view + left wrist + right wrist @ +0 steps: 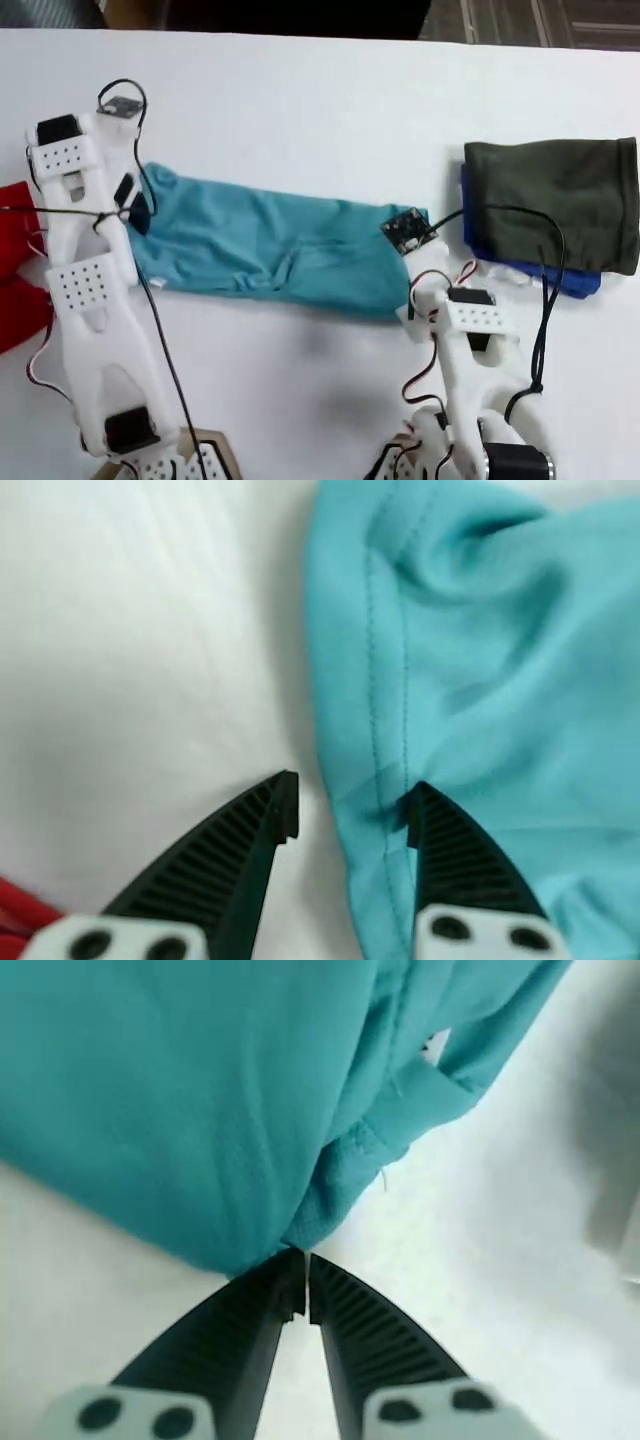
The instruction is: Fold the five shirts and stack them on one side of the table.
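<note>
A teal shirt (270,250) lies across the middle of the white table (300,100) as a long folded strip. In the left wrist view my left gripper (352,805) is open at the strip's left end. One of its fingers rests on the teal shirt's (480,680) hem and the other is over bare table. At the strip's right end my right gripper (305,1282) has its fingertips pressed together on a corner of the teal shirt (200,1110). From above, the left gripper (135,208) sits at the shirt's left edge.
A folded dark green shirt (550,200) lies on top of a blue one (582,283) at the table's right side. A red shirt (15,270) lies crumpled at the left edge, beside the left arm. Bare table stretches along the far side.
</note>
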`<state>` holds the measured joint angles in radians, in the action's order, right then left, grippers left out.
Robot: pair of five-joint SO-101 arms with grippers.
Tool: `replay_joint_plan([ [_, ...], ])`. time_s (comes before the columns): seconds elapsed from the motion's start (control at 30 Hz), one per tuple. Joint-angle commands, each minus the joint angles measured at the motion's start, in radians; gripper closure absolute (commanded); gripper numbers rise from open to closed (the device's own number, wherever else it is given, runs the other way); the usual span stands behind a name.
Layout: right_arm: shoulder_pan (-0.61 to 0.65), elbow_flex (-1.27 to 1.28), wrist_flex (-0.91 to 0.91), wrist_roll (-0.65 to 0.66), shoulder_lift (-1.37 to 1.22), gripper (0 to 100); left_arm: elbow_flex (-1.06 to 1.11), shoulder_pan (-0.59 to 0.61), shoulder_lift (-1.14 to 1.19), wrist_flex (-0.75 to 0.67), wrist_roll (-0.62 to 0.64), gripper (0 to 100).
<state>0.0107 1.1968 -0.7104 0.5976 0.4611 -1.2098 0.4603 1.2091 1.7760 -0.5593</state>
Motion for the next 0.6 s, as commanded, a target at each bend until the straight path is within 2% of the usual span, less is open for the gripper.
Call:
replay_joint_plan([
  [0.0,-0.01,0.0,0.019,-0.006,0.033,97.7,-0.039,-0.005,0.011,0.008,-0.003,81],
  [0.3,-0.01,0.002,0.021,-0.009,0.031,97.7,-0.005,-0.011,0.002,0.008,-0.005,81],
  [0.47,-0.01,0.0,0.021,-0.011,0.03,97.7,0.044,-0.006,-0.008,0.009,-0.064,82],
  [0.57,-0.01,0.0,0.021,-0.011,0.033,97.7,0.044,-0.005,-0.008,0.009,-0.072,90],
])
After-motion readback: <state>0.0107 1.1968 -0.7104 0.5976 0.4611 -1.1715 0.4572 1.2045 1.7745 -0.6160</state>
